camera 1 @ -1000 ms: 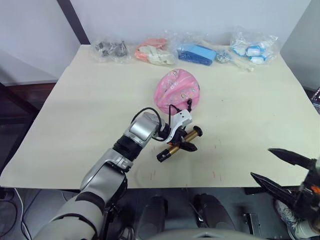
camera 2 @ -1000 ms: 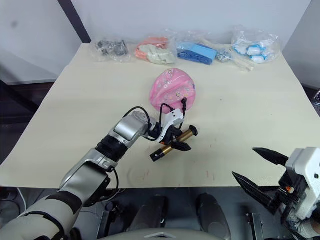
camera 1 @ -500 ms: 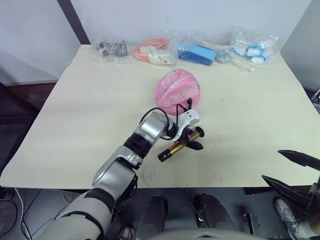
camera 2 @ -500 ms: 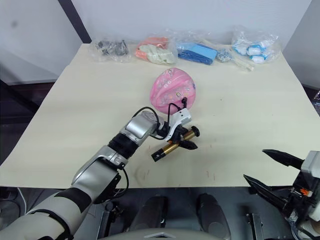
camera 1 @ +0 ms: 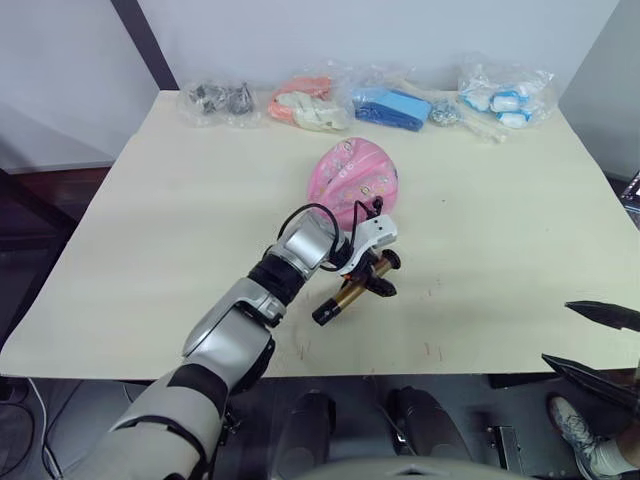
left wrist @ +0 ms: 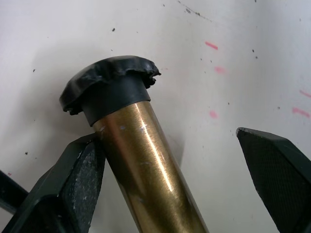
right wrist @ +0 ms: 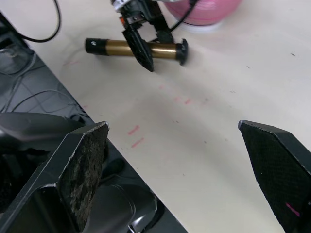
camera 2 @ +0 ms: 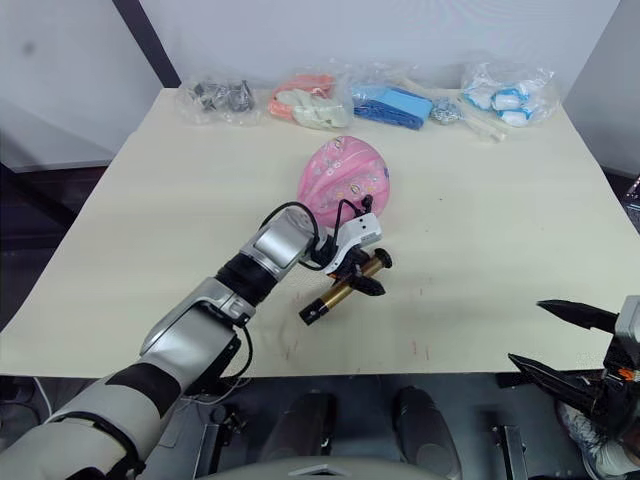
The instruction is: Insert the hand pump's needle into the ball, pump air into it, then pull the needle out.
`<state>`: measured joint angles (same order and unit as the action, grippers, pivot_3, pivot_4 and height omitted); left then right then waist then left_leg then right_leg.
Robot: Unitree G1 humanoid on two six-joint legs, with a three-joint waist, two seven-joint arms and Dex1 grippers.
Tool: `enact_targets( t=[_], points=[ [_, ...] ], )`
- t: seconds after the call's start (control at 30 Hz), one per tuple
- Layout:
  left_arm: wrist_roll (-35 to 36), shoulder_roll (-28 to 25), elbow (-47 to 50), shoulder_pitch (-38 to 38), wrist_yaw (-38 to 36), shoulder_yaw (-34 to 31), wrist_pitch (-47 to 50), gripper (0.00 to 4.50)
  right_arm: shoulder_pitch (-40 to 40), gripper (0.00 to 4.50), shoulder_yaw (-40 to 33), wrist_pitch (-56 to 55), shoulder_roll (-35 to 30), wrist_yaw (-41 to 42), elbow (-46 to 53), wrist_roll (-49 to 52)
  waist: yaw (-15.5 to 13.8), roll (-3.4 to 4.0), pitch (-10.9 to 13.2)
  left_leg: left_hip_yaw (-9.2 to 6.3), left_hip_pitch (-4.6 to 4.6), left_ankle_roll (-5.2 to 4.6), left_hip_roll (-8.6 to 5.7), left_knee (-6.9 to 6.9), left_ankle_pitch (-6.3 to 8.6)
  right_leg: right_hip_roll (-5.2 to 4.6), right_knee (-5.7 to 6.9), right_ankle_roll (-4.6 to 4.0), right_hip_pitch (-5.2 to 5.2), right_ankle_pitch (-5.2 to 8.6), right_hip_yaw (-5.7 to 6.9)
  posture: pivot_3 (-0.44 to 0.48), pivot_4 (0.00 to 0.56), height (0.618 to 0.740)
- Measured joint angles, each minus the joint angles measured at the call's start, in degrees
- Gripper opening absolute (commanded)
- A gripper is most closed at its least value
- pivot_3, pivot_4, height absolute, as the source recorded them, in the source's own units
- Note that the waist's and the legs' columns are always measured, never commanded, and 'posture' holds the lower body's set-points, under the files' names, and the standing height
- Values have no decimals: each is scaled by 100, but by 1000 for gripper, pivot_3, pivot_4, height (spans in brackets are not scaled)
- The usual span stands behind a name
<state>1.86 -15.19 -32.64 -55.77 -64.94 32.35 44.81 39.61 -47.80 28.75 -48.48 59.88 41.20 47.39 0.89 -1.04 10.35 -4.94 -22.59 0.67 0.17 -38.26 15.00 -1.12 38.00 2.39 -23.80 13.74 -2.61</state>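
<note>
The pink ball [camera 1: 355,183] with small prints rests on the table's middle. Just in front of it lies the hand pump [camera 1: 347,291], its gold-bronze barrel [left wrist: 146,165] slanting from a black end cap [camera 1: 322,316] to the black handle [camera 1: 390,260]. My left gripper [camera 1: 375,278] is open and straddles the barrel. One finger [left wrist: 82,179] touches the barrel; the other [left wrist: 277,174] stands well off. The hose and needle are too small to make out. My right gripper [camera 2: 530,332] hangs open beyond the table's front right edge, with nothing between its fingers.
Several clear bags line the table's far edge: dark parts [camera 1: 218,98], orange and cream items [camera 1: 305,105], a blue item [camera 1: 393,106], white and blue pieces [camera 1: 503,95]. Bare tabletop [camera 1: 500,230] stretches right of the pump.
My left arm has reached further over the table, with the gripper staying at the pump barrel. The right gripper has drawn back to the right, off the table's front edge. The pump barely moved.
</note>
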Motion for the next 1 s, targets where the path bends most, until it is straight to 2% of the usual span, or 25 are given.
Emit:
enact_targets(
  t=[0.4,0.53,0.63,0.7,0.87,1.0],
  points=[
    [-345,-126,-6,-35,-220,137,-154,4477,-267,4500,94,-92,171,265,-187,-192,6,0,0,1,1,0,0,-1,0,0,2,0,0,0,-1,0,150,740],
    [-431,-154,-4,-34,-241,143,-186,3333,-301,4500,211,-120,200,264,-181,-233,5,1,0,0,0,0,0,-2,0,0,2,0,0,0,-1,0,150,740],
    [-496,-183,-1,-28,-242,136,-195,1786,-323,4500,240,-134,208,261,-181,-292,-1,0,0,0,0,0,0,-2,0,0,2,0,0,-1,0,0,150,740],
    [-503,-183,24,-23,-245,137,-219,1071,-347,4500,243,-134,208,248,-177,-296,-5,1,0,0,0,0,0,-2,0,0,2,0,0,0,0,0,150,740],
    [-358,-240,260,46,-334,-54,-174,1074,-342,4500,242,-133,211,243,-167,-295,-5,1,0,0,-1,0,0,-3,0,-1,2,0,0,-1,1,0,150,740],
    [98,-436,847,93,-582,-524,34,1074,-339,4500,238,-90,227,203,-113,-257,-4,1,0,-1,-1,0,0,-3,0,-2,3,-1,0,-1,1,0,150,740]
  ],
)
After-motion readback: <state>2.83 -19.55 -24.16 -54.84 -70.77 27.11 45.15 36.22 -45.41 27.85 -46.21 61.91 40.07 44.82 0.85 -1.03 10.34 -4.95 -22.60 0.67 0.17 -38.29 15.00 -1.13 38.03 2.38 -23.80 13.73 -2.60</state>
